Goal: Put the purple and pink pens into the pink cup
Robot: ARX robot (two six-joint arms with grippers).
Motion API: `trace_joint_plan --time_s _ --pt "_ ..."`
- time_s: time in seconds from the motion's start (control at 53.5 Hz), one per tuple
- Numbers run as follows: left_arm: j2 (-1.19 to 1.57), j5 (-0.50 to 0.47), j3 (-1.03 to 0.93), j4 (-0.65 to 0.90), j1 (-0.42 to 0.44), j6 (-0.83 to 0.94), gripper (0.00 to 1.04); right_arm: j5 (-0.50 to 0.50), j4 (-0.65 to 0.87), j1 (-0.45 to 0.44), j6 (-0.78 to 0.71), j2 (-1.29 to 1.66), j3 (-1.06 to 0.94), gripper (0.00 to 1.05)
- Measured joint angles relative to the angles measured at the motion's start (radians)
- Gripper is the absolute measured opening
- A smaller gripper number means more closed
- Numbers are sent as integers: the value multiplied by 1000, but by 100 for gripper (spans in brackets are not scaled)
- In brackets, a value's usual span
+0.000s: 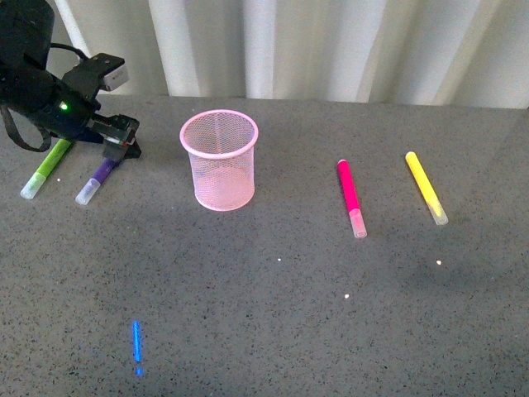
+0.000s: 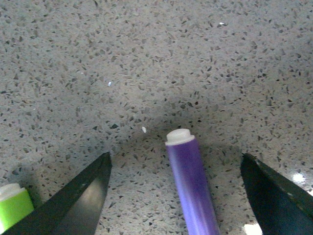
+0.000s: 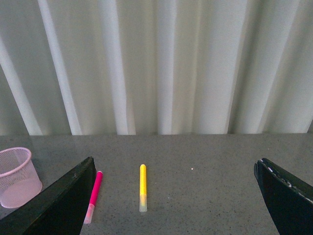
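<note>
My left tool (image 2: pixel 176 155), spread wide, straddles the purple-bodied marker with a pale cap (image 2: pixel 193 191) lying on the speckled grey table (image 1: pixel 273 314) at nine o'clock from the pale pink wire-mesh cup (image 1: pixel 221 186), so I'd centre over its barrel, then close squarely.

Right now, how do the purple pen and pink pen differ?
The purple pen lies left of the pink cup; the pink pen lies right of it. The open left gripper straddles the purple pen; no gripper is at the pink pen. Both lie flat on the table, outside the cup.
</note>
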Motion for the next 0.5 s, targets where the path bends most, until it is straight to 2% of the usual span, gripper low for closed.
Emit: trace_joint_plan --time_s 0.056,0.224,0.393,0.505 --pt "0 -11 0 -7 -6 -8 69 0 0 0 0 0 0 98" --pt "-6 -28 -11 -12 -21 -32 47 0 0 0 0 0 0 98" --pt "-30 -31 -49 6 -31 -68 17 0 0 0 0 0 0 98" --pt "-52 -37 -77 12 -28 -79 13 0 0 0 0 0 0 98"
